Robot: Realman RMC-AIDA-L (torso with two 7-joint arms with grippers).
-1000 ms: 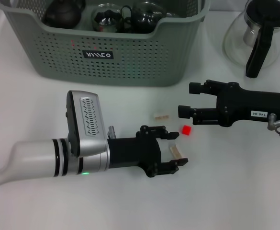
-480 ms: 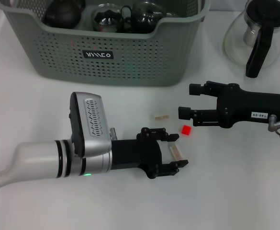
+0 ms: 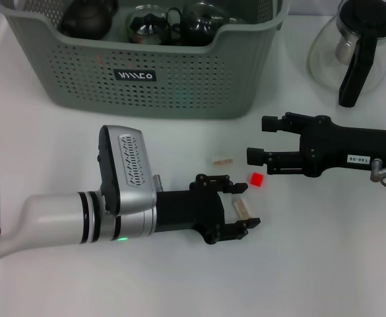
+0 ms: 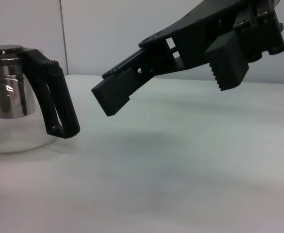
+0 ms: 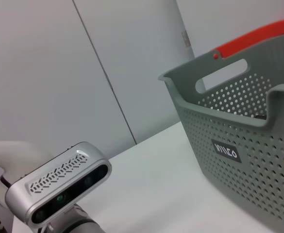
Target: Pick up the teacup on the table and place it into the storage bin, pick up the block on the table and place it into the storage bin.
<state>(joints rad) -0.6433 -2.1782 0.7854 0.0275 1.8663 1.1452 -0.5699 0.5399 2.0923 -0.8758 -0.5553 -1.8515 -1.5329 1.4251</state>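
The left tool lay low on the counter, open around a pale wooden block. The right tool hovered open near a red block. Closing off-centre might flick the pale block away, short of the storage bin.

Laboratory-type test station: a bare white table backed by plain pale panelled walls, with a glass teapot beside the storage bin.
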